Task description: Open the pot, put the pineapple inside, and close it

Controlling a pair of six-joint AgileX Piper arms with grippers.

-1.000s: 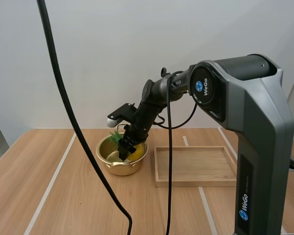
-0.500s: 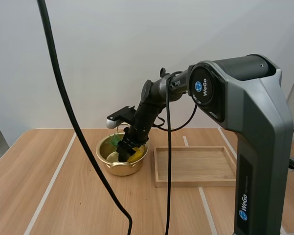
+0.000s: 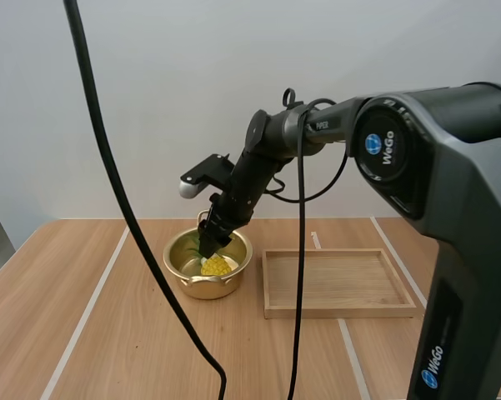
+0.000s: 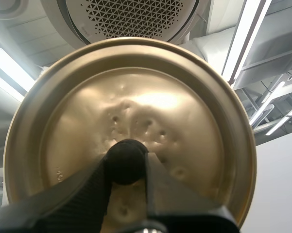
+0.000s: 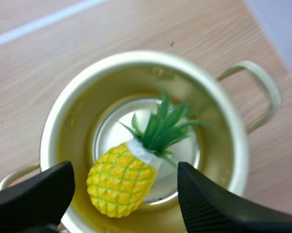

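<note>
Left pincer (image 4: pixel 127 164) is clamped on the black knob (image 4: pixel 126 153) of the gold lid (image 4: pixel 150 102), one finger on each side, so the lid's off the pot. In the high view the pot (image 3: pixel 186 268) sits on the table (image 3: pixel 92 333) a bit left of centre, open, with the pineapple (image 3: pixel 216 266) lying inside on the bottom. The right wrist view shows it on its side, yellow body by the pot wall, green leaves pointing toward the middle. Right pincer (image 3: pixel 207 244) hangs just over the pot's mouth, fingers spread wide apart, gripping nothing. Right of the pot, just beside it, is the wooden tray (image 3: pixel 333 312).
</note>
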